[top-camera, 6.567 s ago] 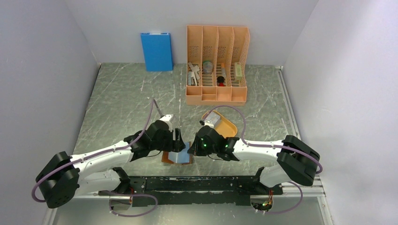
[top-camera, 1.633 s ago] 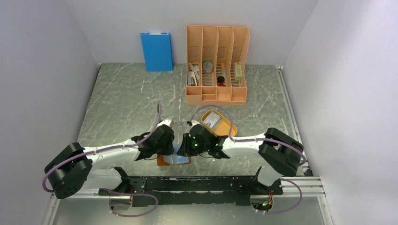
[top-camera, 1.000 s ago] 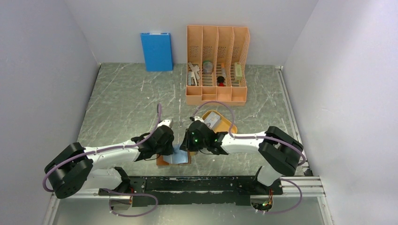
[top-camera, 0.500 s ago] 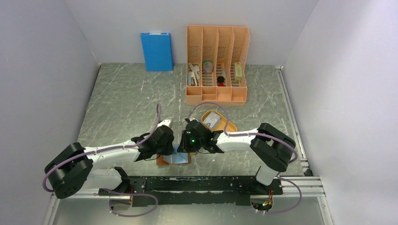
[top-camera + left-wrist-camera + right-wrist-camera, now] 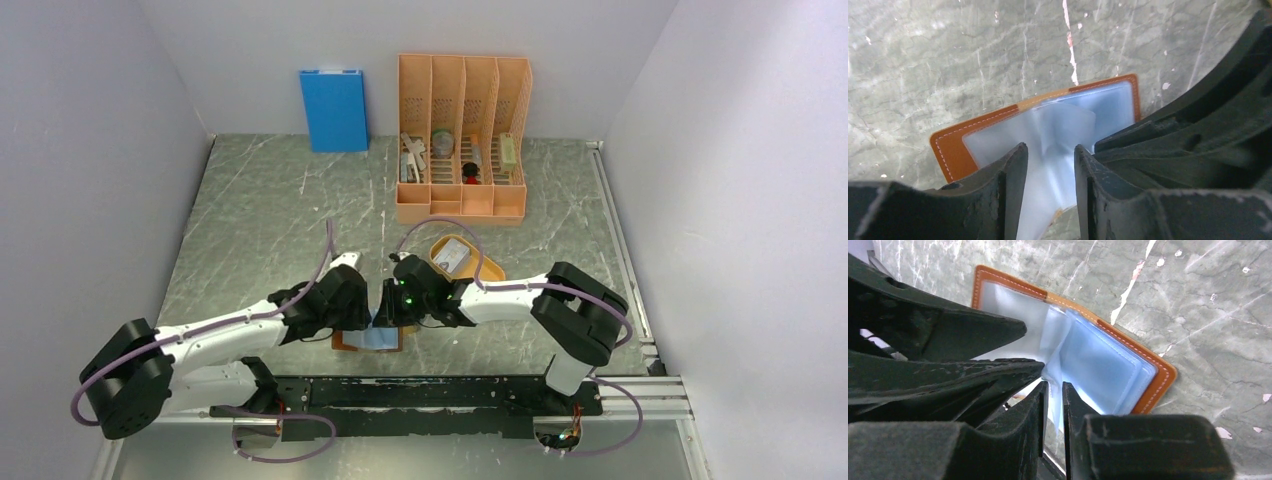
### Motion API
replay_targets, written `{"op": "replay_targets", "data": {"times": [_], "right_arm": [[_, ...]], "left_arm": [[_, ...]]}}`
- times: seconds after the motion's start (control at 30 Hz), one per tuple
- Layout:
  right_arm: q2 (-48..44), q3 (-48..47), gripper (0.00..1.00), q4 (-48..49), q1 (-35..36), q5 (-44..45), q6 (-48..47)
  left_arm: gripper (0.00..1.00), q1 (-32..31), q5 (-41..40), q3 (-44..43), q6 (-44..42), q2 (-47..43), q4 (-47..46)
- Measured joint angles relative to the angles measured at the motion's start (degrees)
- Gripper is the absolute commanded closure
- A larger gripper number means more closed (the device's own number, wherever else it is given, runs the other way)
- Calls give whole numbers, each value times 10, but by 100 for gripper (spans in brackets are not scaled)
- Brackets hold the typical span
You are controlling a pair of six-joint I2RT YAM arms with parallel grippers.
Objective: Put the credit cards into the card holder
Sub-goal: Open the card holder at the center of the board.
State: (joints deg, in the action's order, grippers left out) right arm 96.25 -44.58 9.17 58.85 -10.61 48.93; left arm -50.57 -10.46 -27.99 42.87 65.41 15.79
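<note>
Mostly hidden from above: card holder [image 5: 372, 341]

Open card holder [image 5: 1103, 365] flat on marble table [image 5: 1208, 305]; right claw [image 5: 1052, 390] slightly open around pale sheet [image 5: 1053, 410]; left claw [image 5: 1034, 347] adjacent.

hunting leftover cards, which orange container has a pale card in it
The low orange oval tray, holding a pale grey flat card, not the tall slotted orange desk organizer behind it.

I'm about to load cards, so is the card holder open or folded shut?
Open: the card holder lies spread on the table, clear sleeves exposed.
</note>
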Motion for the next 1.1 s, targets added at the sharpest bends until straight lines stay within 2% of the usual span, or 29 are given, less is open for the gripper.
{"op": "replay_targets", "data": {"times": [0.47, 0.73, 1.1], "right_arm": [[28, -28, 79, 4, 14, -8, 0], [33, -47, 71, 10, 21, -17, -1], [74, -86, 69, 23, 30, -37, -7]], "left_arm": [[53, 0, -31, -24, 0, -58, 65], [48, 0, -66, -32, 7, -89, 104], [48, 0, -119, -53, 28, -119, 161]]}}
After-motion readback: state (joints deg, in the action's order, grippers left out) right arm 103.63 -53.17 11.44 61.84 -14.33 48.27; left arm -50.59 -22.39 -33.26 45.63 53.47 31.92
